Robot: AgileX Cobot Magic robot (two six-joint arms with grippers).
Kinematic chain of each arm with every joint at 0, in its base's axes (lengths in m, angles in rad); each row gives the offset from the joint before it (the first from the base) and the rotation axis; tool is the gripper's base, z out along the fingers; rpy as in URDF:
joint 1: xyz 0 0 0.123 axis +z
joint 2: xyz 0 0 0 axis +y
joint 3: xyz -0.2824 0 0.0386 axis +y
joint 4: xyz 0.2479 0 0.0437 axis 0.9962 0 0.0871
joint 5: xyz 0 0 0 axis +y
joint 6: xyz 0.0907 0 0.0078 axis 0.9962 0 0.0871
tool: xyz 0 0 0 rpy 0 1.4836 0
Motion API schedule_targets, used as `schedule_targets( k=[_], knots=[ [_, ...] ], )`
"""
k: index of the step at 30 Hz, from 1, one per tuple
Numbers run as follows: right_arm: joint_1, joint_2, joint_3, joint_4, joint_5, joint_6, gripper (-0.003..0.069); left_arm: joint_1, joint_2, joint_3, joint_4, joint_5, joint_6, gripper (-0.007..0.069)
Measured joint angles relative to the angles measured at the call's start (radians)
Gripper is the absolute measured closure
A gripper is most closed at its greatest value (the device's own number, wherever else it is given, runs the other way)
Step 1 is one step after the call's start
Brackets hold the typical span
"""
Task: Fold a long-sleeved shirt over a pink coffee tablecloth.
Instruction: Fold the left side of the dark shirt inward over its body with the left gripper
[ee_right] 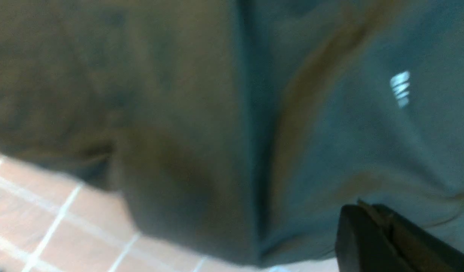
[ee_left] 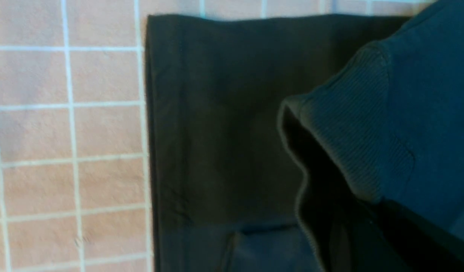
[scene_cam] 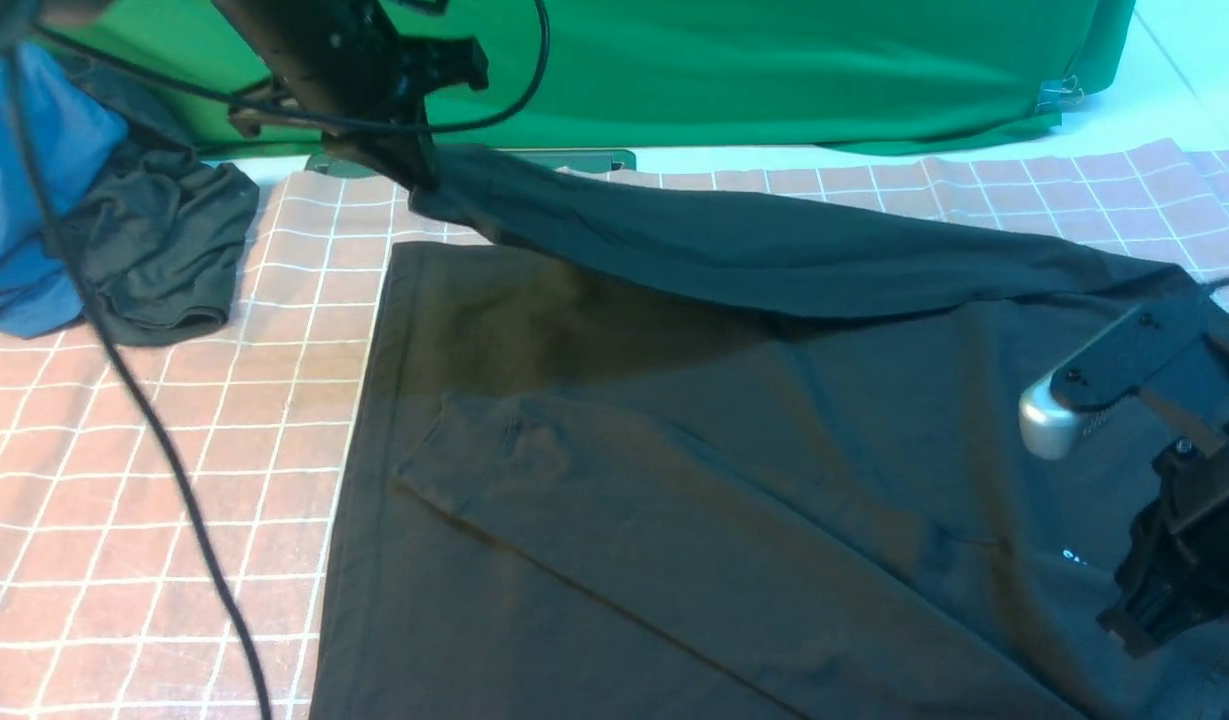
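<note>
The black long-sleeved shirt (scene_cam: 674,500) lies spread flat on the pink coffee tablecloth (scene_cam: 154,480). One sleeve (scene_cam: 734,250) is lifted off it and stretches from the right shoulder up to the far left. My left gripper (scene_cam: 419,175) is shut on that sleeve's end. In the left wrist view the ribbed cuff (ee_left: 352,143) hangs over the shirt's hem (ee_left: 167,132), and the fingers are lost in the dark. My right gripper (scene_cam: 1134,625) (ee_right: 364,211) is shut just above the chest, near the small white print (ee_right: 400,88), with nothing visibly between its tips.
A crumpled dark grey garment (scene_cam: 164,250) and a blue garment (scene_cam: 24,180) lie at the far left of the cloth. A green cloth (scene_cam: 774,70) hangs across the back. A black cable (scene_cam: 154,430) runs down over the left side.
</note>
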Motion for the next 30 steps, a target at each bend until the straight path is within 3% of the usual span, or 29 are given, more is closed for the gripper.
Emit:
schedule_targets(
  k=[6,16,30],
  knots=[
    [0.0,0.0,0.0,-0.142,-0.08,0.094,0.0623,0.0,-0.171,0.266,-0.019,-0.005,-0.029,0.0596],
    [-0.093,0.0,0.0,-0.168,-0.19,0.134,0.0612,0.0,-0.421,0.711,-0.079,-0.141,-0.065,0.0596],
    [-0.125,0.0,0.0,-0.138,-0.19,0.138,0.0578,0.0,-0.456,0.893,-0.129,-0.237,-0.078,0.0585]
  ],
)
